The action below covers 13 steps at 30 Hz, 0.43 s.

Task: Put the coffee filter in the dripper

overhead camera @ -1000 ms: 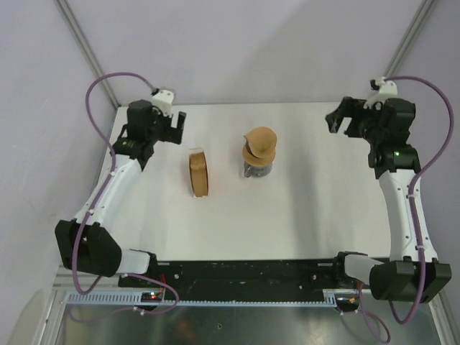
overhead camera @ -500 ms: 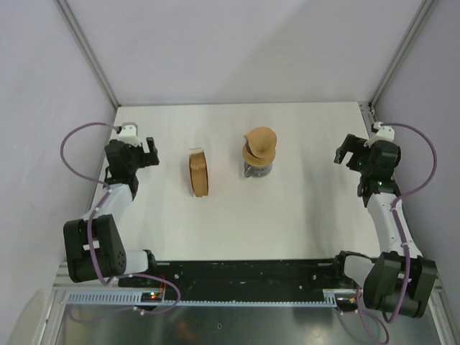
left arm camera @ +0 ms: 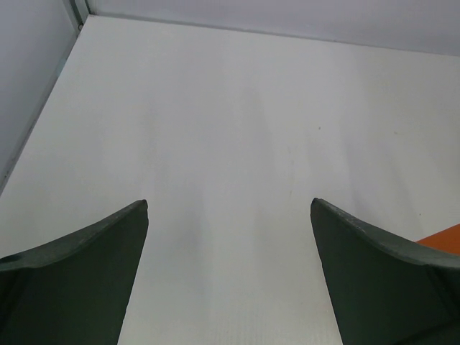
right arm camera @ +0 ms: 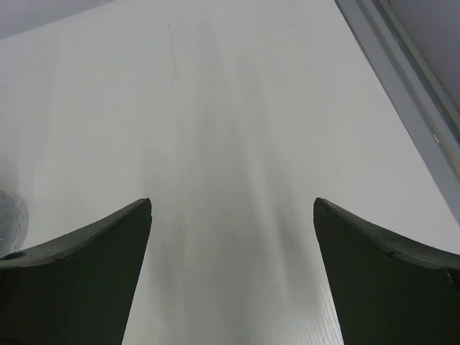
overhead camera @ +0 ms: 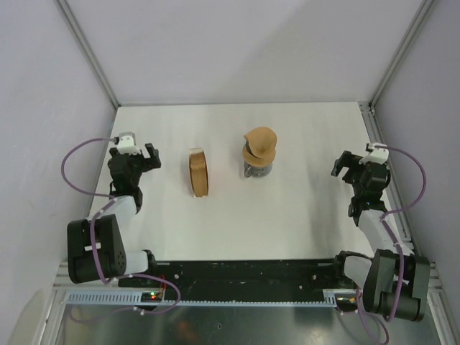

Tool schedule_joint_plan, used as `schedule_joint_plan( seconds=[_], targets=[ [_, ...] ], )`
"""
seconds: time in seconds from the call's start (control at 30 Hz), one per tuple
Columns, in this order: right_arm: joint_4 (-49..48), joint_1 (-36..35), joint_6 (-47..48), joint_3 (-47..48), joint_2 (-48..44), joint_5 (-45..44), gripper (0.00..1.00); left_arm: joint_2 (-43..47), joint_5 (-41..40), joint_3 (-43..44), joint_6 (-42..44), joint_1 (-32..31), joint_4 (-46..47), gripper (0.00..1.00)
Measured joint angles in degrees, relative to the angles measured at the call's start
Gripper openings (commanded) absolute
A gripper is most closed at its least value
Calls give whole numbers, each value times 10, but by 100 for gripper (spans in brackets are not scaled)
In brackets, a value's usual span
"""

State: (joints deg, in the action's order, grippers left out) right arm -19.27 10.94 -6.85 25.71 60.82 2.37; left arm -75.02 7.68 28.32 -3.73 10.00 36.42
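White desk (overhead camera: 287, 215) is bearing a filter stack (overhead camera: 199, 172) beside the curled brown coffee filter (overhead camera: 260, 144) topping a jug (overhead camera: 257, 169), left gripper (overhead camera: 149, 157) and right gripper (overhead camera: 343, 164) gaping at side edges.

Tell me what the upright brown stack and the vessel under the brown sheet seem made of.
Upright brown stack: probably paper, matte tan with no gloss. Vessel under the coffee filter: likely clear glass or plastic, greyish and see-through; too small to settle.

A white matte counter (overhead camera: 287, 215) sits inside a booth with plain, pale lilac-grey walls (overhead camera: 237, 50), and slim aluminium posts (overhead camera: 87, 52) slant up from its back corners. The light is soft and even, with only faint shadows. A black rail (overhead camera: 244, 272) runs along the near edge, with a brushed metal sheet (overhead camera: 237, 323) below it.
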Motion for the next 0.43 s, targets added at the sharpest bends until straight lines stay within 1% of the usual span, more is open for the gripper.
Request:
schedule_joint_plan(
  seconds=[0.17, 0.43],
  targets=[
    [-57, 0, 0, -31, -5, 0, 99, 0, 0, -10, -9, 0, 32, 100],
    [-106, 0, 0, -57, 0, 0, 99, 0, 7, -25, -9, 0, 63, 100]
  ],
)
